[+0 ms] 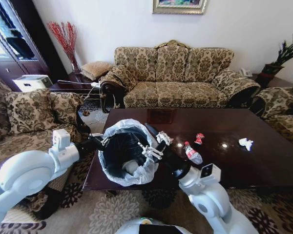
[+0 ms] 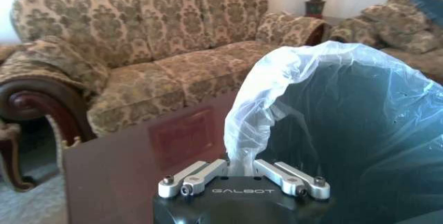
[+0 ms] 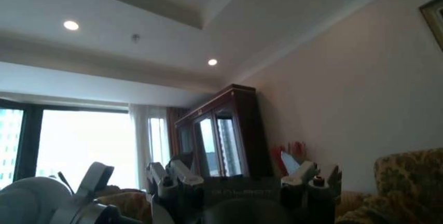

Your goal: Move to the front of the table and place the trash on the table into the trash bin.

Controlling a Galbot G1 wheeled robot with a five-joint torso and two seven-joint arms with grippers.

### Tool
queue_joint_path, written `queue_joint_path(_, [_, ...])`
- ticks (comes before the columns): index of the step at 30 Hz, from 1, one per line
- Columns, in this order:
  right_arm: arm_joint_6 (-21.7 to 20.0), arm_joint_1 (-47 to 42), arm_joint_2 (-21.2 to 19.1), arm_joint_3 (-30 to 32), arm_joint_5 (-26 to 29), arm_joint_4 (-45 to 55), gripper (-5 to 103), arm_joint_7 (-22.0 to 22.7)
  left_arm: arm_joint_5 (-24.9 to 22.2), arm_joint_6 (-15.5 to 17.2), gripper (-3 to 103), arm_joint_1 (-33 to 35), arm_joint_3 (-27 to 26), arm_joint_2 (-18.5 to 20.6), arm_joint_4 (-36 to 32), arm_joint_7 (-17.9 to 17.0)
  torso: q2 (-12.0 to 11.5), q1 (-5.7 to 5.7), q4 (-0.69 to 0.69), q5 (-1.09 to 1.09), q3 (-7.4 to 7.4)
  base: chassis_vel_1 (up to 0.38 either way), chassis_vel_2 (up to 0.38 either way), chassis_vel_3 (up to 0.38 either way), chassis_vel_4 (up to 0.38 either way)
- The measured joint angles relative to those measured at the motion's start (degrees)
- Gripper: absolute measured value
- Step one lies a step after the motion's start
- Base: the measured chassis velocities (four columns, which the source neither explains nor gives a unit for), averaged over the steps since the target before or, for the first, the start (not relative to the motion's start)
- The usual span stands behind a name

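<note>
The left pincer (image 2: 243, 169) is clamped on the translucent white liner at the rim of the round black trash bin (image 1: 126, 152), holding it tilted over the near left edge of the dark glossy wooden bench (image 1: 244, 161). The right pincer (image 1: 155, 145), open and empty, hangs just beside the bin's mouth. To do the step well, the bin should be held steady while that pincer reaches right for the clear plastic bottle with a red label (image 1: 191, 153), its print unreadable; "GALBOT" is legible on the left wrist.
</note>
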Motion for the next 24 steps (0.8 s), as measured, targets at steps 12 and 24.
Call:
queue_joint_path(12, [-2.9, -0.6, 2.2, 9.2, -1.3, -19.3, 100, 15.6, 0.5, -2.0, 1, -0.9, -4.2, -1.9, 5.6, 0.3, 0.0, 0.00, 0.00, 0.02, 0.01, 0.000, 0.000, 0.000, 0.000])
queue_joint_path(24, [-2.3, 13.2, 7.6, 4.6, -6.6, -46.0, 100, 17.7, 1.2, -2.6, 1, -0.7, -2.9, -2.8, 4.1, 0.9, 0.0, 0.01, 0.01, 0.00, 0.01, 0.000, 0.000, 0.000, 0.000])
